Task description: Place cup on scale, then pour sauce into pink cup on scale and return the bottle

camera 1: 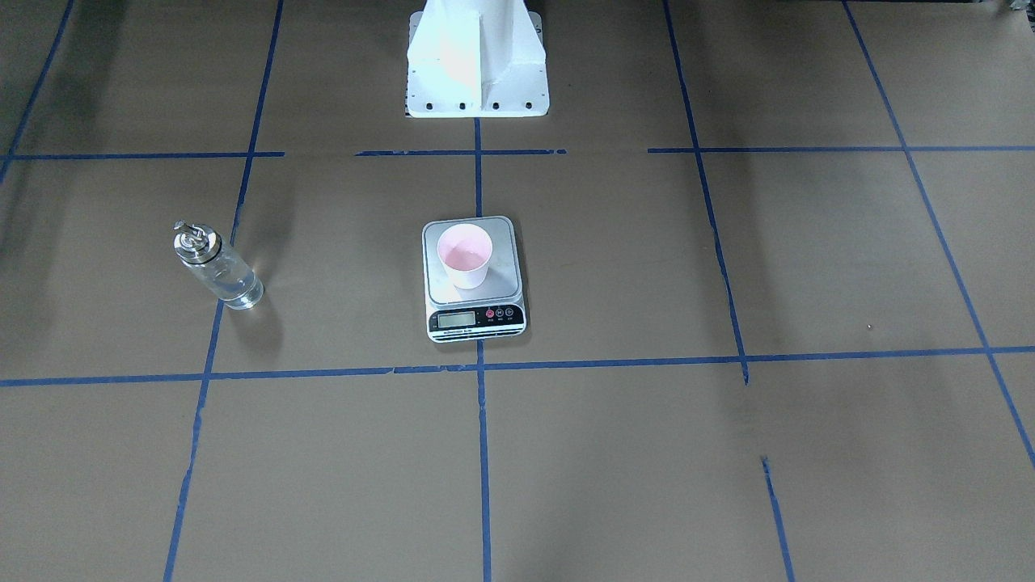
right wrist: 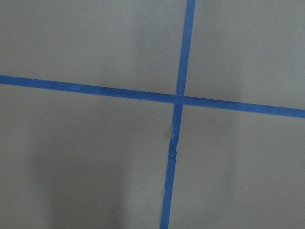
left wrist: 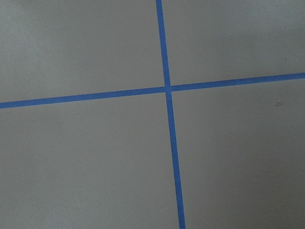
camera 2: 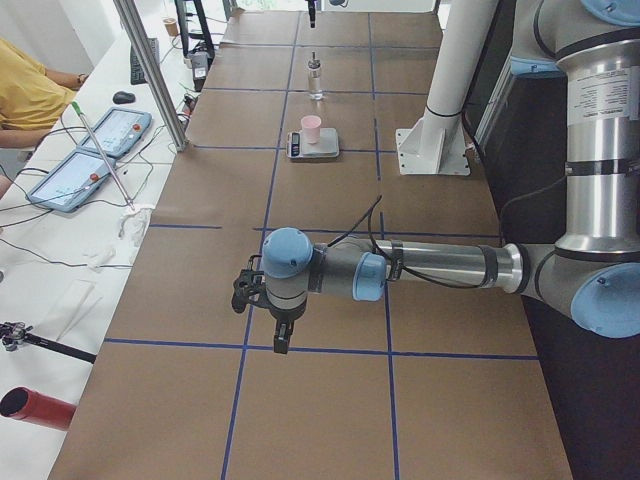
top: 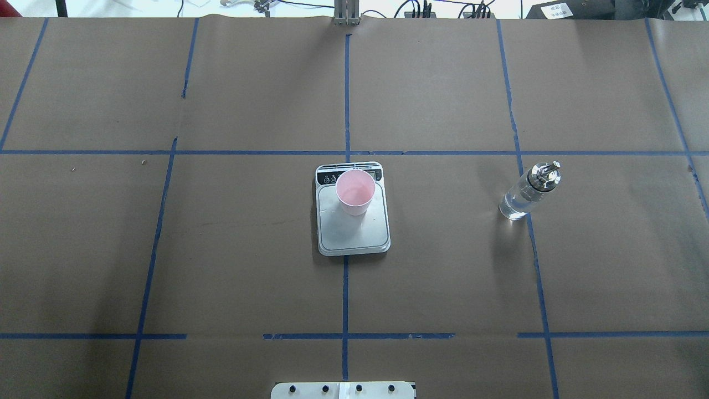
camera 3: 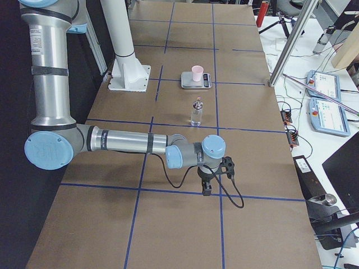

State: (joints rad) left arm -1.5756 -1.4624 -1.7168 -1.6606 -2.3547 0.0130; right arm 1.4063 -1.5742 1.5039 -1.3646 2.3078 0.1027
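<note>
Overhead exterior, one cup (top: 355,191), one scale (top: 354,238), one bottle (top: 526,194)

**No writing can be read**

The scale (camera 1: 475,279) carries an LCD display (camera 1: 456,319) on its black front strip, but the digits are too small and pale to make out. The tiny captions under its round buttons (camera 1: 499,313) are blurred. Beyond the far edge of the worktop (top: 443,83), a white label (top: 555,9) on a dark box (top: 595,6) bears marks too small to read.
</note>
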